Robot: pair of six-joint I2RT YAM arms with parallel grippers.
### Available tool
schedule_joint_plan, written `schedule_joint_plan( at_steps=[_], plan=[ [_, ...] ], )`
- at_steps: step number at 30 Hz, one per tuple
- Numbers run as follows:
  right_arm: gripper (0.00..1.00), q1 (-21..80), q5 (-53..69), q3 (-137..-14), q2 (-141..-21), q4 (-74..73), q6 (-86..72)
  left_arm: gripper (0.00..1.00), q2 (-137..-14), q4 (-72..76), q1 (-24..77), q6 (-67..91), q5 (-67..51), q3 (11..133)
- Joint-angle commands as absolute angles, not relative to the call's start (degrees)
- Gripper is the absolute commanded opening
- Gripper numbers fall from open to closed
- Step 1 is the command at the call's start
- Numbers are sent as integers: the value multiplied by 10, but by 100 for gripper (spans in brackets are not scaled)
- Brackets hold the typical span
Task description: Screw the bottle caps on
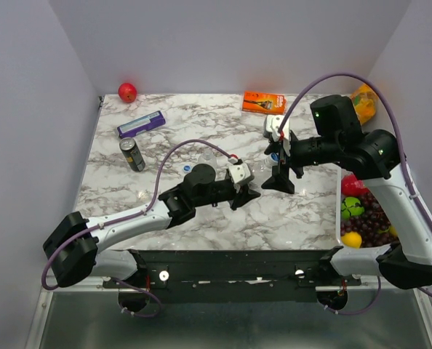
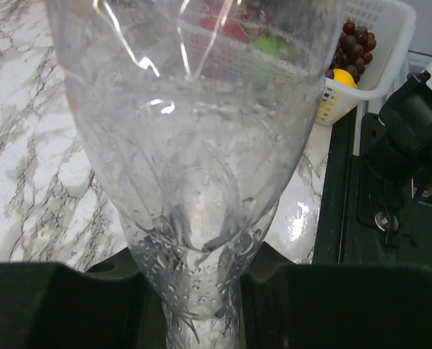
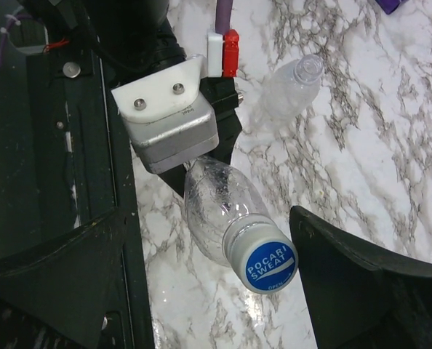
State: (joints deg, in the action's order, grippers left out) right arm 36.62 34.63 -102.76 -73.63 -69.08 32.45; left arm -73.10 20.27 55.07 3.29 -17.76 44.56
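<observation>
Your left gripper (image 1: 246,195) has its jaws clamped on a clear plastic bottle (image 3: 214,207). The bottle's long axis runs straight out from the left gripper toward your right gripper (image 1: 280,181). The end farthest from the left gripper carries a blue cap (image 3: 269,263) printed POCARI SWEAT, and it faces the right wrist camera. You cannot tell whether that cap is screwed tight or only resting on the neck.

The right gripper's jaws stand wide apart, one on each side of the capped end, and neither touches it.

A second clear bottle (image 3: 290,89) stands upright on the marble surface (image 3: 390,138), just beside the left gripper, its open mouth pointing up.

In the left wrist view the held bottle fills the picture. Its far end is cut off at the top edge and its gripped part shows between the black fingers. From above, the held bottle is almost too see-through to make out.
</observation>
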Motion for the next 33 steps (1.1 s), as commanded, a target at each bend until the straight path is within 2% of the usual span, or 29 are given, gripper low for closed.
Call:
schedule_joint_plan(
  at_steps=[1,11,17,23,33],
  plan=[
    [100,369,329,-994,-709,-744,300,0,-727,238,525,74,-157,473],
    [99,369,251,-990,-651,-776,273,0,-734,240,507,83,-163,500],
    [100,363,145,-1028,-660,-690,246,0,-737,236,517,67,-178,495],
    [99,361,196,-1094,-721,-658,255,0,-734,228,528,52,-185,492],
    [100,361,341,-1088,-739,-656,275,0,-737,215,539,32,-195,492]
  ],
)
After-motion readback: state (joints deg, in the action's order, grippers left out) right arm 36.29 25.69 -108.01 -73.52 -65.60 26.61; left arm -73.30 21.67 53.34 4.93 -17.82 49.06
